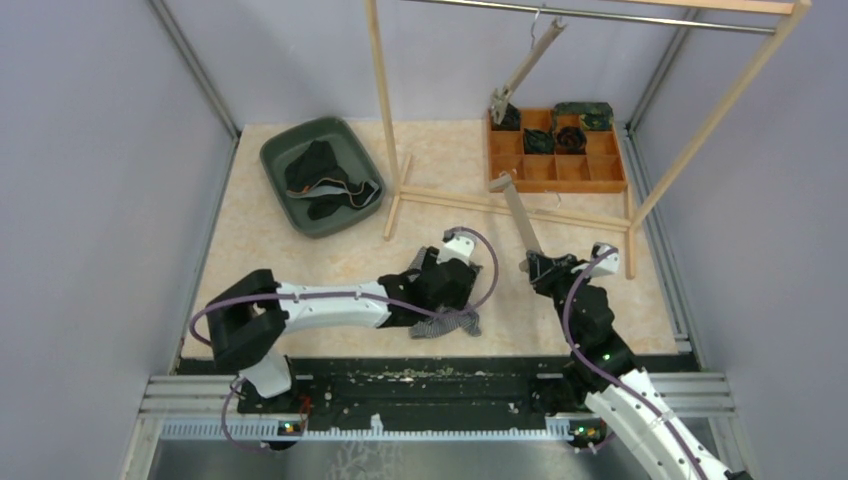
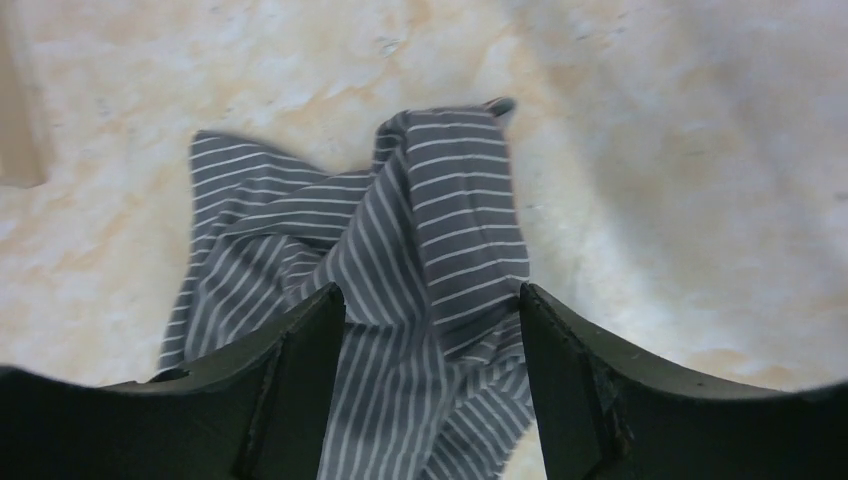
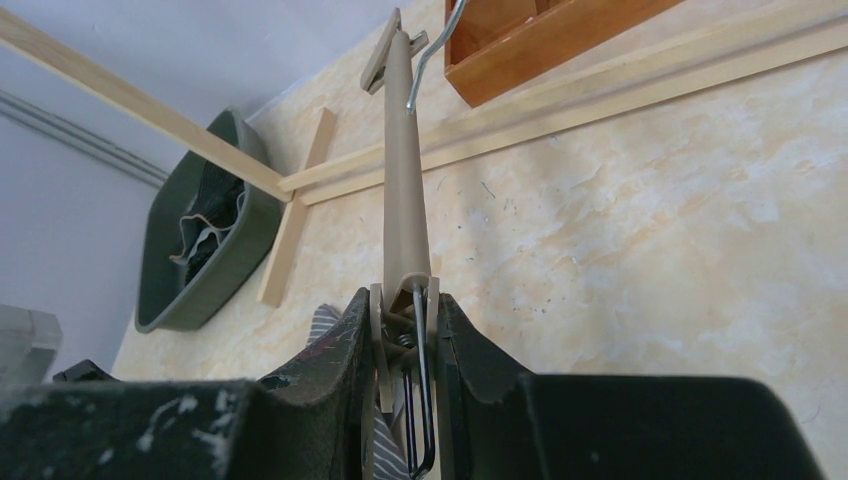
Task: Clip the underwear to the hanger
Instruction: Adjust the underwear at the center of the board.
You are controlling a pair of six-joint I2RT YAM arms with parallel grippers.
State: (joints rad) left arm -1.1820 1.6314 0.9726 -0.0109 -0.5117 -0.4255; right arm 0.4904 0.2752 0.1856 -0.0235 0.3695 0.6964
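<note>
A pale, marbled table (image 1: 300, 250) is seen, closed in on three sides by plain lilac-grey walls (image 1: 100, 150). A wooden rack (image 1: 383, 100) is stood across the far half. A second hanger (image 1: 525, 65) is hung from the rack's rail. A green tub (image 1: 272, 170) of dark garments is placed at the far left. At the far right a wooden tray (image 1: 560, 187) is set, and dark folded items are kept in some of its compartments.

The underwear (image 2: 440, 230), grey with thin white stripes, is laid crumpled on the table near the near edge, roughly at centre. The left pincer (image 2: 430, 295) is held wide above it, one finger to each side of a raised fold. No contact with the cloth can be made out.

The right pincer (image 3: 403, 300) is narrowed onto the near clip end of the hanger (image 3: 405, 180). The hanger's tan bar is tilted up and away toward the far side, its wire hook showing near the tray.

From above, most of the underwear is covered by the left arm. In the right wrist view a sliver of striped cloth is seen beside and below the gripped clip, possibly touching it. Whether it is caught there cannot be told. The tub's contents are too dark to be sorted out.
</note>
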